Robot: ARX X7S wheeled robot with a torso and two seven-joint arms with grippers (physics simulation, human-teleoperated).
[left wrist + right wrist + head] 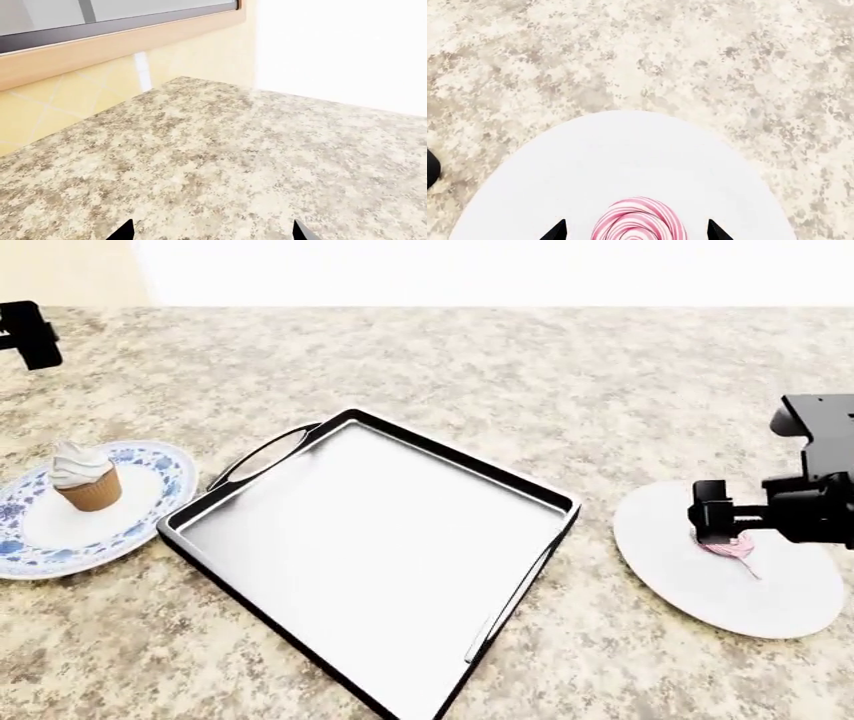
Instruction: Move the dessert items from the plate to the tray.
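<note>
The pink spiral lollipop lies flat on a plain white plate at the right; it also shows in the right wrist view. My right gripper is open just above the lollipop, one fingertip on each side of it. The cupcake, tan wrapper and white frosting, stands upright on a blue-patterned plate at the left. The black tray with its glossy grey-white inside lies between the two plates and holds nothing. My left gripper is open over bare counter, far from the cupcake.
The speckled granite counter runs under everything. In the left wrist view a yellow tiled wall and a wooden window frame border the counter's corner. Part of my left arm shows at the far left of the head view.
</note>
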